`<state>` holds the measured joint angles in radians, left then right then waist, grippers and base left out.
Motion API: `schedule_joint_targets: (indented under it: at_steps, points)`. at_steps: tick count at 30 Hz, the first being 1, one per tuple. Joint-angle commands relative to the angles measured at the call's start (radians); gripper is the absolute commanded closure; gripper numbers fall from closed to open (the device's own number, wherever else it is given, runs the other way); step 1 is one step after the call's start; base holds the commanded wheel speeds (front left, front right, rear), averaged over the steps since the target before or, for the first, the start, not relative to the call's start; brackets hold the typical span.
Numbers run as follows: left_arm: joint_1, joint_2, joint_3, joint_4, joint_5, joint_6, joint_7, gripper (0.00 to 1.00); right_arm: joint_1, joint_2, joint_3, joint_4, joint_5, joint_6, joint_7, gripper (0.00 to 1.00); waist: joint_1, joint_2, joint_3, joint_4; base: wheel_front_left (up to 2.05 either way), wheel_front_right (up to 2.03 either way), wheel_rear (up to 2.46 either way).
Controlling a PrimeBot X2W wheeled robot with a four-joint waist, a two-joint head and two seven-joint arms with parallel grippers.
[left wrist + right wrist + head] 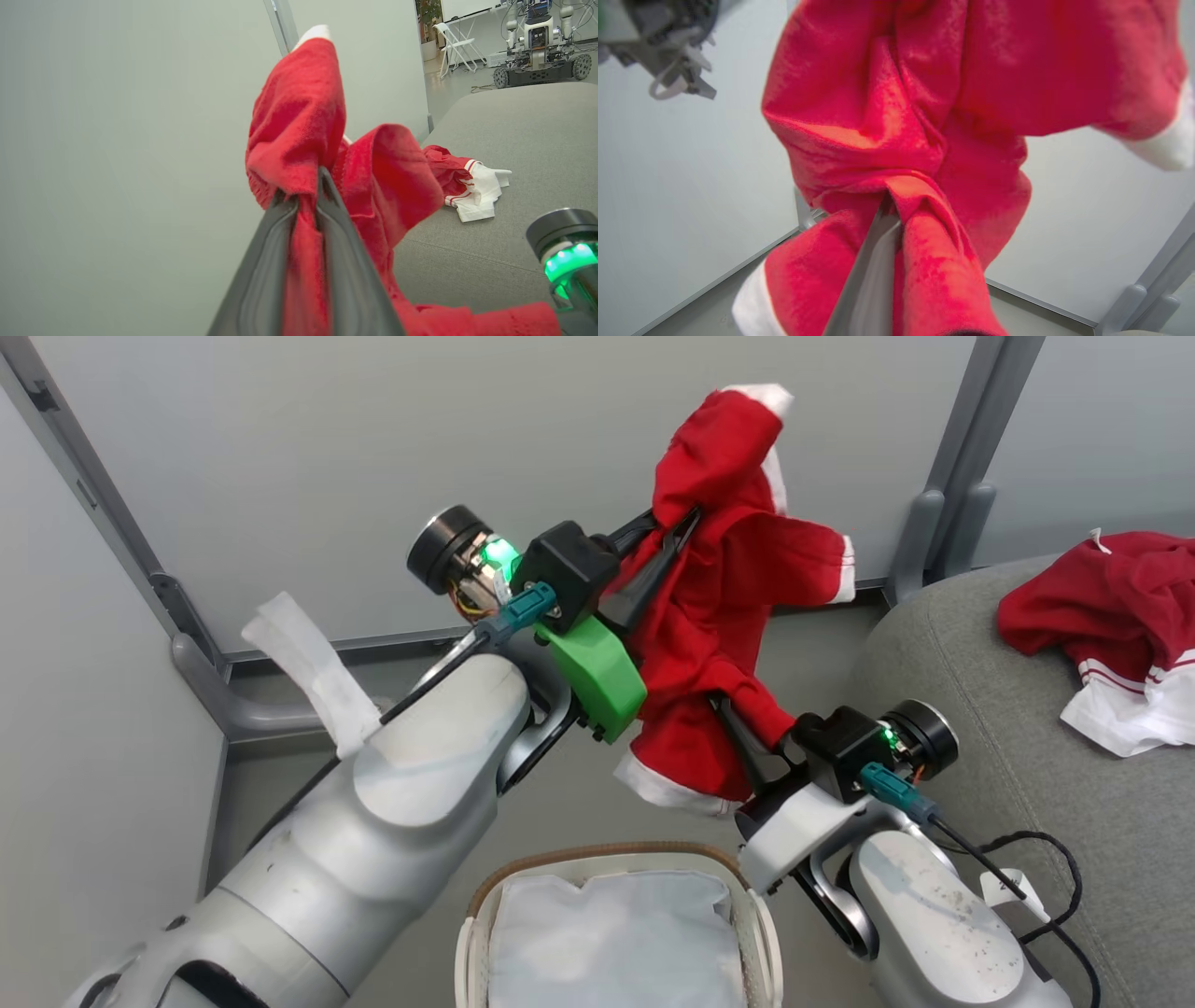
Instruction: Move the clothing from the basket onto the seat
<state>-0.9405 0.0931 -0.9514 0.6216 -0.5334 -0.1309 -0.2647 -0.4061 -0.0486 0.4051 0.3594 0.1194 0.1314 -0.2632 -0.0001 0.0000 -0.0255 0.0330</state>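
A red garment of the clothing (724, 588) with white hems hangs in the air above the basket (597, 852), stretched between both grippers. My left gripper (681, 520) is shut on its upper part; in the left wrist view the red cloth runs between the dark fingers (261, 280). My right gripper (722, 703) is shut on the lower part, with fabric wrapped over its finger (871, 266). A second red-and-white garment (1111, 625) lies crumpled on the grey seat (971, 728) at the right. The basket holds its white lining (611, 933).
Grey partition walls (373, 457) with metal posts (943, 495) stand behind and to the left. A black cable (1036, 859) loops from my right arm in front of the seat. Another wheeled robot (537, 42) and a folding chair (455, 46) stand far off beyond the seat.
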Motion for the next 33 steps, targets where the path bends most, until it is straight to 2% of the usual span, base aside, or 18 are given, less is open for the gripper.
schedule_joint_targets:
  at_steps: [1, 2, 19, 33]
  points:
    - [0.027, 0.006, 0.01, 0.01, -0.005, 0.001, 0.001, 0.16, 0.011, -0.004, -0.01, -0.011, -0.01, -0.001, -0.002, 1.0, 0.0001, 0.0, 0.002, -0.001, 0.0, 0.0, 0.0]
    - [0.042, 0.005, 0.015, 0.016, -0.007, 0.001, 0.001, 0.0, 0.014, -0.003, -0.017, -0.019, -0.012, -0.001, -0.002, 1.0, 0.0001, 0.0, 0.003, -0.002, 0.0, 0.0, 0.0]
    - [0.394, -0.014, 0.18, -0.078, 0.053, 0.001, 0.001, 0.0, 0.05, -0.005, -0.119, -0.077, -0.074, -0.001, -0.002, 1.0, 0.0001, 0.0, 0.022, -0.014, 0.0, 0.0, 0.0]
    - [0.577, -0.027, 0.241, -0.129, 0.098, 0.001, 0.001, 0.0, 0.078, -0.024, -0.172, -0.127, -0.091, -0.001, -0.002, 1.0, 0.0001, 0.0, 0.026, -0.016, 0.0, 0.0, 0.0]
